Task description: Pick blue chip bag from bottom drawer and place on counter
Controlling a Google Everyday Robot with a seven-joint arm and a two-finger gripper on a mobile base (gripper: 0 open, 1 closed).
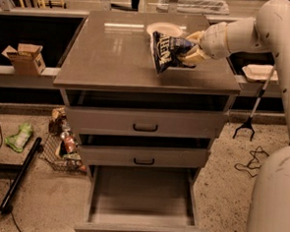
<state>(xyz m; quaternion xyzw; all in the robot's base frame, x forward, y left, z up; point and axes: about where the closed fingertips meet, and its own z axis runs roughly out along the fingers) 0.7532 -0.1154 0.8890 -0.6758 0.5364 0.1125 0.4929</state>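
Observation:
The blue chip bag, dark foil with white lettering, hangs tilted just above the counter, right of its middle. My gripper reaches in from the right and is shut on the bag's right edge. The bag covers part of a pale bowl behind it. Below, the bottom drawer is pulled fully out, and its plain grey interior holds nothing.
Two upper drawers with black handles are pushed in. A wire basket of snack packets and a green packet lie on the floor at left. A cardboard box sits on the left ledge, a white tray on the right.

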